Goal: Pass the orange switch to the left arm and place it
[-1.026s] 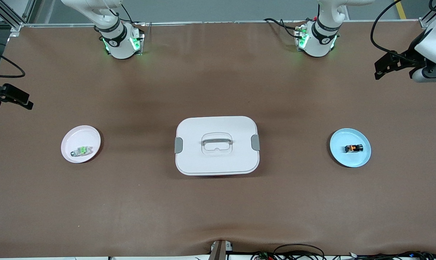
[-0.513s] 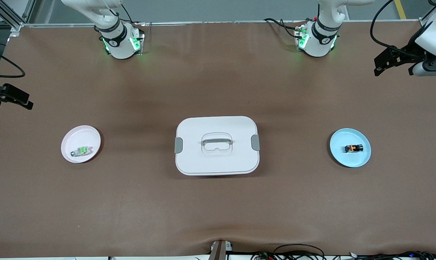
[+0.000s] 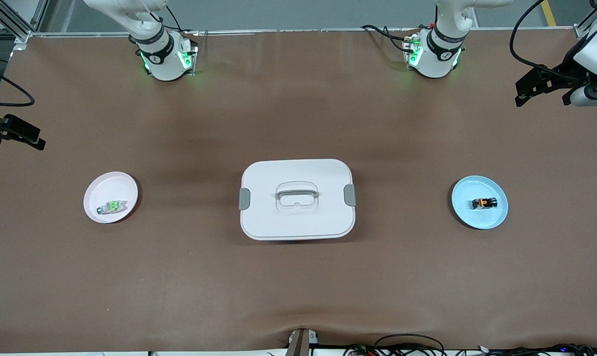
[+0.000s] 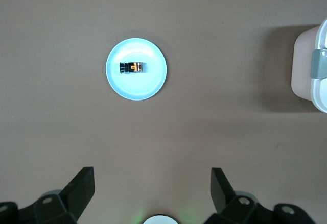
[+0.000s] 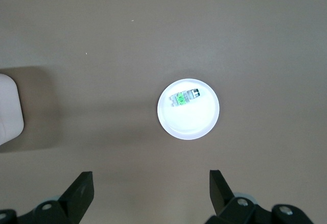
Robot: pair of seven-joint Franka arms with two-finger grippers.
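Orange switch lies on blue plate toward the left arm's end of the table; box mid-table, lid on (handle on top); green switch on white plate; left gripper up over bare table, fingers spread wide, empty; right gripper likewise wide, empty.

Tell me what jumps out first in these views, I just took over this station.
The white box dominates the table's middle, lid on. Toward the left arm's end sits a blue plate holding the orange switch; toward the right arm's end, a pale plate holds a green-marked switch. The left gripper and the right gripper are both open and hold nothing, high over bare table.
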